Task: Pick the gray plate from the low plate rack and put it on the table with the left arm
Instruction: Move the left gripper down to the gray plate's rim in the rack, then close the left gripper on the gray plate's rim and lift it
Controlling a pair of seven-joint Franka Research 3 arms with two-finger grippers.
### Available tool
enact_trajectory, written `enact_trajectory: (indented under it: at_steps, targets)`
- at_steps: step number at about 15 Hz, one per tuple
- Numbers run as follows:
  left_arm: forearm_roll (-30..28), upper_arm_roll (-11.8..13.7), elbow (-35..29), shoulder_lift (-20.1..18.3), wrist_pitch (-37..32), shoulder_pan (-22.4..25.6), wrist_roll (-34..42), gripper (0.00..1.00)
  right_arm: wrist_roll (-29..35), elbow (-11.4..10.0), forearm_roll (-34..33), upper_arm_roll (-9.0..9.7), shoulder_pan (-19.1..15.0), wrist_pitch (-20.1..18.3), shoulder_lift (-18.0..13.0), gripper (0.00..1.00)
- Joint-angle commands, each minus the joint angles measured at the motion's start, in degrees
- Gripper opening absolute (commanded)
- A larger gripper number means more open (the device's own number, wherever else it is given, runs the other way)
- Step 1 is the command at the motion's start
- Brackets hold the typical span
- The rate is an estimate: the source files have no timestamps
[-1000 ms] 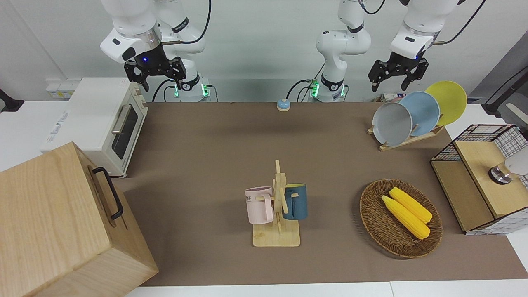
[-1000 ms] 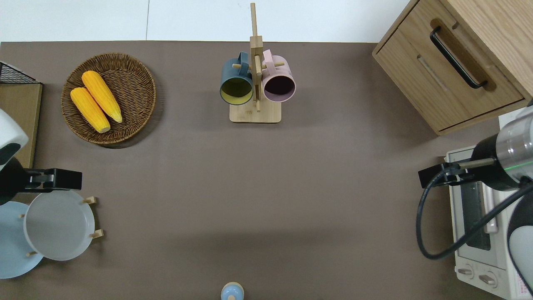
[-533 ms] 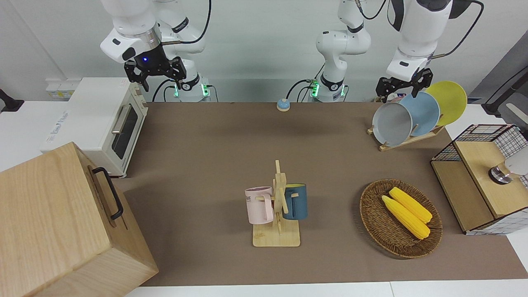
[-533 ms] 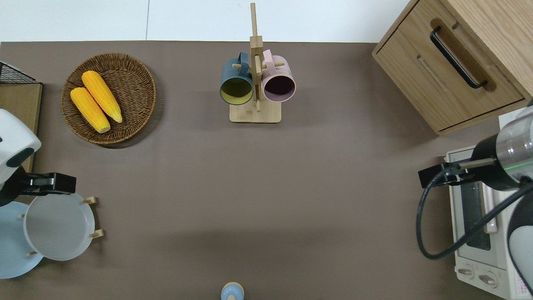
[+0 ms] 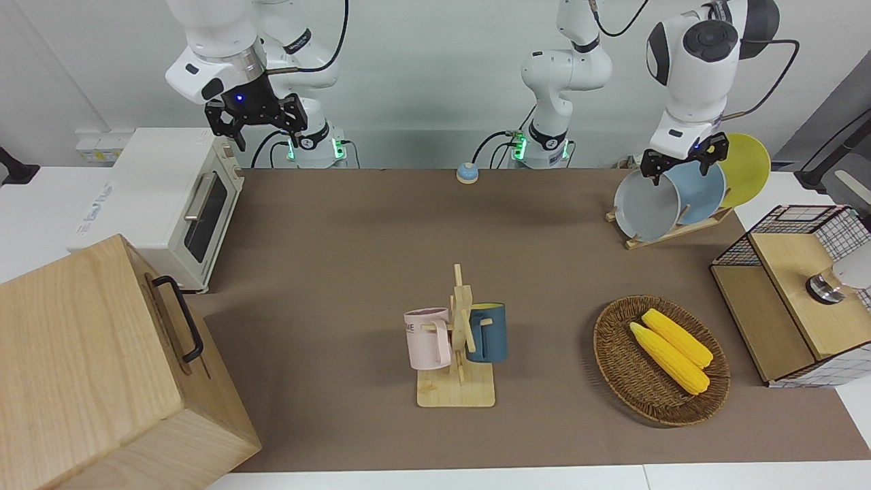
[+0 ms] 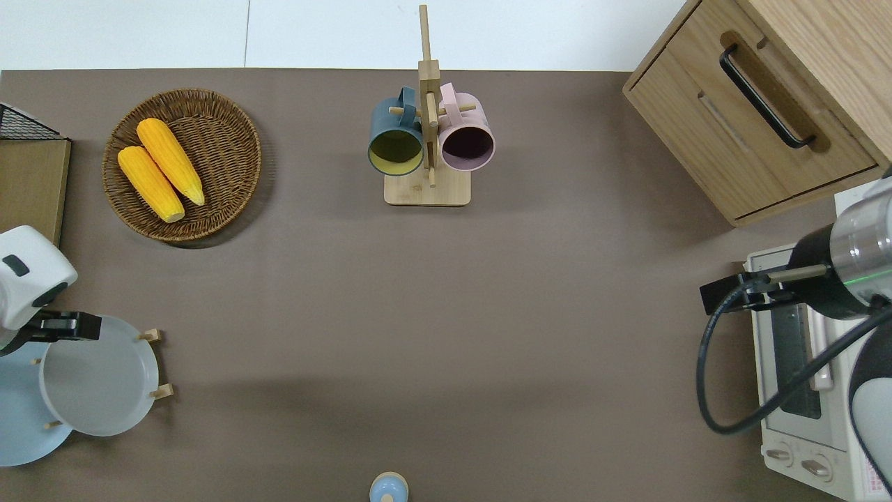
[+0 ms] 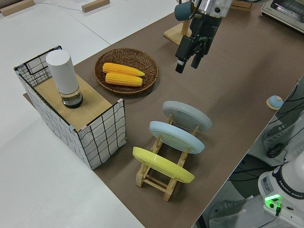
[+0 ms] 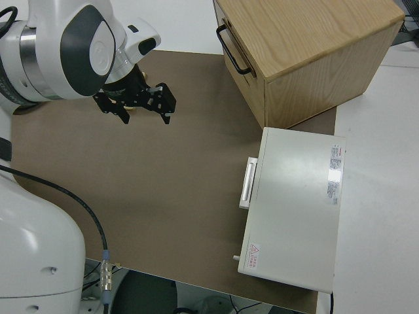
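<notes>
The gray plate (image 5: pixel 646 204) stands tilted in the low plate rack (image 5: pixel 670 233) at the left arm's end of the table (image 5: pixel 340 238), in the slot toward the table's middle. It also shows in the overhead view (image 6: pixel 97 380) and the left side view (image 7: pixel 187 116). My left gripper (image 5: pixel 682 167) is open and empty, just over the gray plate's upper rim, as the overhead view (image 6: pixel 52 329) shows. In the left side view it (image 7: pixel 186 66) still hangs apart from the plate. The right arm is parked, its gripper (image 5: pixel 255 129) open.
A sky-blue plate (image 5: pixel 701 194) and a yellow plate (image 5: pixel 745 170) stand in the same rack. A wicker basket (image 5: pixel 616 367) with corn, a wire crate (image 5: pixel 796 292), a mug stand (image 5: pixel 459 340), a toaster oven (image 5: pixel 170 197) and a wooden cabinet (image 5: pixel 102 367) stand around.
My left gripper has come down and drawn in over the rack, from above the plates to just over the gray plate's upper rim. The plates and the right arm have not moved.
</notes>
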Motion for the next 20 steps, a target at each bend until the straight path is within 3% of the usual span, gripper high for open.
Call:
enact_trajectory:
  at_steps: [1,6,8,9,13,14,16,20]
  targets:
    - [1.58,3.2,-8.23,-2.46,7.35,-0.07,0.53,0.99,-0.27,0.36,0.28,0.36,-0.76,-0.88,-0.27,0.99]
    - [1.58,8.21,-13.25,-1.93,8.16,-0.6,0.35,0.99,-0.19,0.36,0.28,0.36,-0.76,-0.88,-0.27,0.99]
    - [0.44,8.48,-13.52,-1.85,6.14,-0.68,0.27,0.81,-0.19,0.36,0.28,0.36,-0.85,-0.88,-0.27,0.99]
    - [-1.31,8.48,-13.52,-1.76,5.96,-0.68,0.0,0.64,-0.19,0.36,0.28,0.36,-0.85,-0.88,-0.27,0.99]
    - [-2.73,8.57,-13.17,-1.58,4.82,-0.68,-0.17,0.14,-0.19,0.36,0.28,0.36,-0.85,-0.88,-0.27,0.99]
    - [-2.9,8.57,-12.82,-1.67,4.47,-0.77,-0.26,0.07,-0.19,0.36,0.28,0.36,-0.85,-0.88,-0.27,0.99]
    - [-2.91,8.48,-11.24,-1.67,3.24,-1.21,-0.26,0.0,-0.19,0.36,0.28,0.36,-0.85,-0.88,-0.27,0.99]
    - [-4.14,8.13,-7.99,-1.85,0.52,-1.3,-0.26,0.0,-0.19,0.36,0.28,0.36,-0.85,-0.88,-0.27,0.987]
